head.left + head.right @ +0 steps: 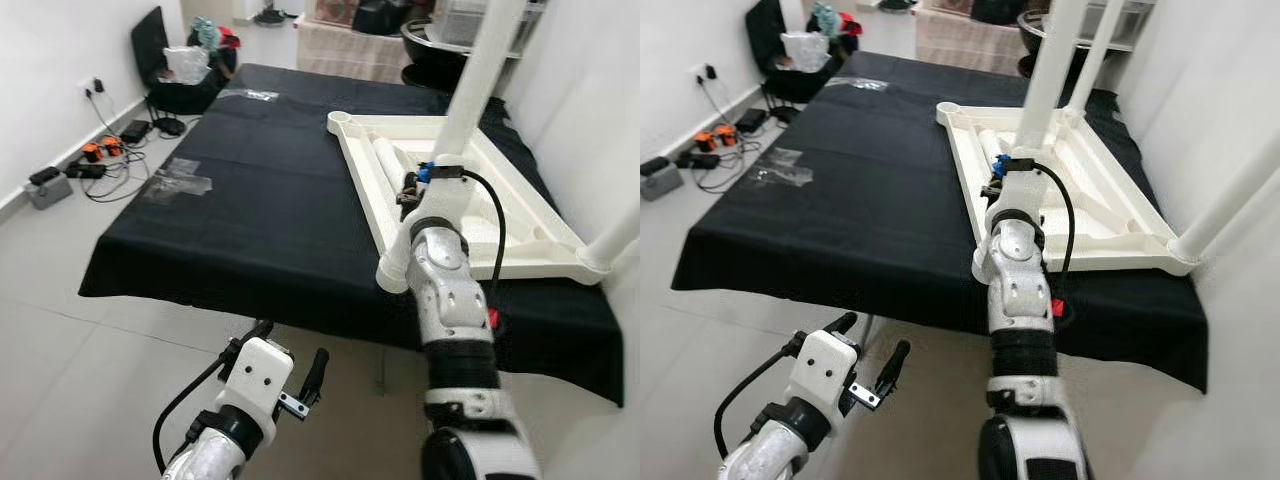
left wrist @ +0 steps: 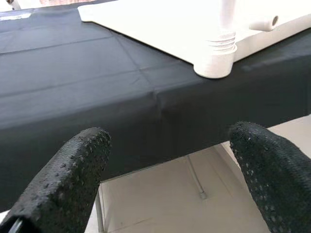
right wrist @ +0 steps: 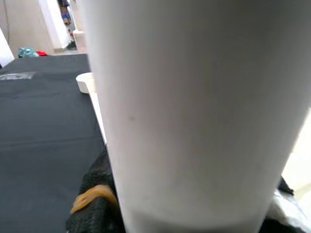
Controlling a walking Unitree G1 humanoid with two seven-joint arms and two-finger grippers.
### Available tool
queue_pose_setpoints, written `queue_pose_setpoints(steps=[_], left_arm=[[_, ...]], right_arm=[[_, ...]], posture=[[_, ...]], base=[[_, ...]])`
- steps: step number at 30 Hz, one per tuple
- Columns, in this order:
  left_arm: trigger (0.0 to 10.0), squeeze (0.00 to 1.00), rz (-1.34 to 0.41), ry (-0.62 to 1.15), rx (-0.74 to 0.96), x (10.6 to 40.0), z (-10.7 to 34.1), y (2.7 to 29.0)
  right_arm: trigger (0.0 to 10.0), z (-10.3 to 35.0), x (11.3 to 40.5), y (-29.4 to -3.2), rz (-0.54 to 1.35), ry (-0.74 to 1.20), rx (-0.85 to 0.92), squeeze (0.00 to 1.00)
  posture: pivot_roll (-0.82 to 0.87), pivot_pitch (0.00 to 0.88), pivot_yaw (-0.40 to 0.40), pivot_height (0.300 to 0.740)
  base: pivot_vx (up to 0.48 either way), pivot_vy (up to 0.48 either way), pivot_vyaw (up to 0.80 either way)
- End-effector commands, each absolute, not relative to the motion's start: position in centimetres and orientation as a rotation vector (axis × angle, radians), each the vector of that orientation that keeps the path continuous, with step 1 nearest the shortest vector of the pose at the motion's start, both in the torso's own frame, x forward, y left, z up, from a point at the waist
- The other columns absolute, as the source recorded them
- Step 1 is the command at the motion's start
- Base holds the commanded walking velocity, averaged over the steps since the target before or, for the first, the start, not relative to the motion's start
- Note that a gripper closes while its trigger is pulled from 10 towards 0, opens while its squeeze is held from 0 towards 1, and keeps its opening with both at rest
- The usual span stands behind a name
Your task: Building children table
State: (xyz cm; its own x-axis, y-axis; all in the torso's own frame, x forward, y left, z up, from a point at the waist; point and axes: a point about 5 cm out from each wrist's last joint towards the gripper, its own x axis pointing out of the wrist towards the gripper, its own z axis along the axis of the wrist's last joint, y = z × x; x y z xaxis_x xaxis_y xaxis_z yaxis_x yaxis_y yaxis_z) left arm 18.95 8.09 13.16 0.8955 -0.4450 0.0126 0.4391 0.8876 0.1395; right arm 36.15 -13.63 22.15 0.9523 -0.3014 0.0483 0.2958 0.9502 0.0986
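Note:
A white children's tabletop point(image 1: 362, 190) lies upside down on a table under a black cloth point(image 1: 250, 210). A white leg point(image 1: 475, 80) stands in the tabletop's near-left corner socket point(image 1: 393, 272), with threads showing above the socket point(image 2: 214, 63). My right gripper point(image 1: 412, 188) is shut around this leg, which shows very close in the right wrist view point(image 3: 194, 121) with a black finger point(image 3: 95, 204) against it. Another leg point(image 1: 622, 232) stands at the near-right corner. A loose leg point(image 1: 385, 155) lies inside the tabletop. My left gripper point(image 1: 290, 352) hangs open, low before the table's front edge.
Strips of clear tape lie on the cloth at the left. Chargers and cables point(image 1: 95, 160) sprawl on the floor by the left wall. A black chair with bags point(image 1: 185, 65) stands at the back left. A white wall point(image 1: 600, 90) runs close along the right.

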Motion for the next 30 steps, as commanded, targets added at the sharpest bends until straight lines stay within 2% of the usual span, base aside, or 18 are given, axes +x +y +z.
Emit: queue_pose_setpoints(steps=[1, 4, 5, 6, 7, 12, 13, 14, 16, 19, 23, 26, 30], left_arm=[[10.0, 0.0, -0.461, -0.031, 0.139, 18.8, 12.8, 8.1], [10.0, 0.0, -0.462, -0.03, 0.138, 18.8, 12.7, 8.1], [10.0, 0.0, -0.462, -0.029, 0.138, 18.8, 12.7, 8.0], [10.0, 0.0, -0.462, -0.029, 0.138, 18.8, 12.7, 8.0], [10.0, 0.0, -0.461, -0.028, 0.137, 18.8, 12.7, 8.0], [10.0, 0.0, -0.459, -0.028, 0.136, 18.8, 12.7, 8.0], [10.0, 0.0, -0.459, -0.03, 0.136, 18.9, 12.7, 8.0], [10.0, 0.0, -0.459, -0.03, 0.135, 18.9, 12.8, 8.0], [10.0, 0.0, -0.459, -0.03, 0.135, 18.9, 12.8, 8.0], [10.0, 0.0, -0.46, -0.03, 0.135, 18.9, 12.8, 8.0], [10.0, 0.0, -0.461, -0.029, 0.135, 18.9, 12.8, 8.0], [10.0, 0.0, -0.459, -0.031, 0.138, 18.9, 12.8, 8.1], [10.0, 0.0, -0.454, -0.04, 0.137, 18.9, 12.9, 8.2]], right_arm=[[10.0, 20.1, 36.1, -13.2, -0.294, 0.033, 0.106, 0.0], [10.0, 20.5, 36.3, -12.1, -0.231, -0.012, 0.125, 0.0], [10.0, 20.8, 36.2, -12.0, -0.219, -0.041, 0.121, 1.0], [10.0, 20.8, 36.2, -12.0, -0.219, -0.041, 0.121, 1.0], [10.0, 21.5, 36.3, -12.2, -0.194, -0.093, 0.097, 0.0], [10.0, 22.2, 36.4, -12.5, -0.16, -0.135, 0.07, 0.0], [10.0, 23.0, 37.4, -12.9, 0.021, -0.185, 0.076, 0.0], [10.0, 23.4, 37.7, -13.2, 0.103, -0.205, 0.072, 0.0], [10.0, 23.6, 37.9, -13.4, 0.151, -0.216, 0.068, 0.0], [10.0, 23.0, 37.9, -13.2, 0.498, -0.12, 0.154, 0.0], [10.0, 22.8, 37.7, -13.1, 0.596, -0.103, 0.166, 0.0], [10.0, 22.0, 36.2, -12.2, 0.926, -0.081, 0.092, 0.0], [10.0, 22.3, 35.6, -11.1, 1.132, -0.112, 0.073, 0.0]], posture=[[0.08, 0.093, -0.099, 0.74], [0.08, 0.093, -0.099, 0.74], [0.08, 0.093, -0.099, 0.74], [0.08, 0.093, -0.099, 0.74], [0.08, 0.095, -0.103, 0.74], [0.08, 0.095, -0.103, 0.74], [0.08, 0.099, -0.102, 0.74], [0.08, 0.1, -0.1, 0.74], [0.08, 0.1, -0.1, 0.74], [0.08, 0.099, -0.1, 0.74], [0.08, 0.099, -0.1, 0.74], [0.09, 0.103, -0.102, 0.74], [0.08, 0.111, -0.107, 0.74]], base=[[0.0, 0.0, 0.0], [0.0, 0.0, 0.0], [0.0, 0.0, 0.0], [0.0, 0.0, 0.0], [0.0, 0.0, 0.0], [0.0, 0.0, 0.0], [0.0, 0.0, 0.0], [0.0, 0.0, 0.0], [0.0, 0.0, 0.0], [0.0, 0.0, 0.0], [0.0, 0.0, 0.0], [0.0, 0.0, 0.0], [0.0, 0.0, 0.0]])
